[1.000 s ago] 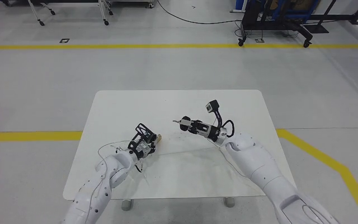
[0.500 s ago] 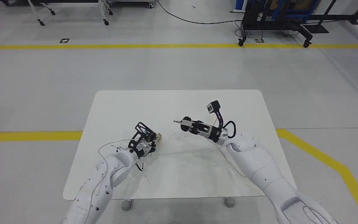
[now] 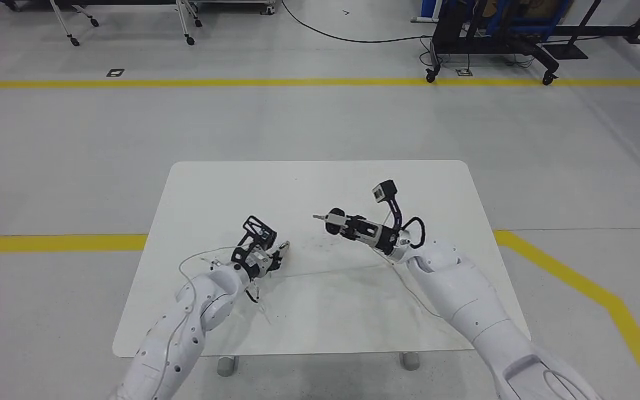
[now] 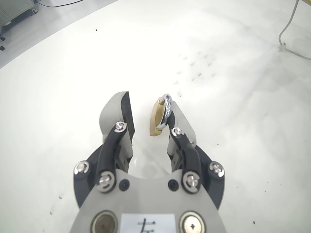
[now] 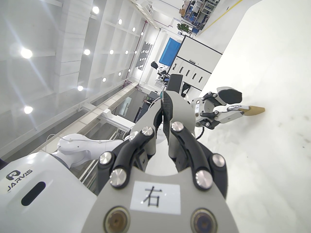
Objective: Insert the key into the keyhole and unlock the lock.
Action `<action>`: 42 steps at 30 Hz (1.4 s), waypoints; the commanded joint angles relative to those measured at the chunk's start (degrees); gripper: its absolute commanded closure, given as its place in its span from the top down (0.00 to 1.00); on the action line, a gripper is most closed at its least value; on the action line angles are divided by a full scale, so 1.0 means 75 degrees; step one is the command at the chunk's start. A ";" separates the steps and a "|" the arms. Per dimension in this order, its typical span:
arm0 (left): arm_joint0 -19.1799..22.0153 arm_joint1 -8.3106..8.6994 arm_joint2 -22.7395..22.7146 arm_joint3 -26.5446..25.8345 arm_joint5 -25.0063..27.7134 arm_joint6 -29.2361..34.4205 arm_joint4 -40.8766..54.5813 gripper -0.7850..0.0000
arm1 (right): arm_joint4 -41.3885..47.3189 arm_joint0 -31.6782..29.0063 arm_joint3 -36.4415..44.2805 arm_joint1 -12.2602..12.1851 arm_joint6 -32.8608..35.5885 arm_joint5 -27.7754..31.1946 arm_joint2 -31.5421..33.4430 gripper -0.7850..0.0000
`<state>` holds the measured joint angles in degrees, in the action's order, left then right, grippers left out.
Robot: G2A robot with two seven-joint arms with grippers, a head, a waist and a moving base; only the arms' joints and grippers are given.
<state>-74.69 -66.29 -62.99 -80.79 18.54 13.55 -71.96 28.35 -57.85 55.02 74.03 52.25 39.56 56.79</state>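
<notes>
On the table (image 3: 220,200), the lock (image 4: 156,118) lies left of the key (image 3: 319,215) held up in the right gripper.

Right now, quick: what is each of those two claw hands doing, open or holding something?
Left gripper: fingers open, padlock between them, against one finger.
Right gripper: fingers closed on the key.

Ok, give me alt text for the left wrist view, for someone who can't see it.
The left gripper stands open over a white table, with a brass padlock on edge against one finger and clear of the other. A thin white cable lies farther off on the table.
</notes>
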 commanded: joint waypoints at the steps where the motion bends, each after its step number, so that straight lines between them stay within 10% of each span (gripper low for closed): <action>1: 0.0024 -0.0009 0.0015 0.0034 0.0017 0.0012 0.0013 0.15 | -0.0019 -0.0023 0.0037 -0.0010 -0.0011 0.0008 0.0039 0.00; 2: 0.0038 -0.0013 0.0019 0.0051 0.0022 0.0012 0.0015 0.00 | -0.0040 -0.0035 0.0053 -0.0015 -0.0019 -0.0001 0.0055 0.00; 29: -0.0038 -0.0022 -0.0744 -0.0372 0.0454 0.0617 0.2553 0.00 | -0.0260 -0.0334 0.0490 -0.0112 -0.0171 -0.0065 0.0346 0.00; 42: 0.1363 -0.0340 -0.1773 0.2151 -0.2474 0.4765 1.2894 0.00 | -0.1087 -0.0467 0.0764 0.0047 -0.2102 -0.0434 0.0132 0.00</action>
<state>-66.37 -68.76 -76.13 -67.66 2.11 46.84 15.58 20.92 -61.35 60.69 74.26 37.77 36.55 57.98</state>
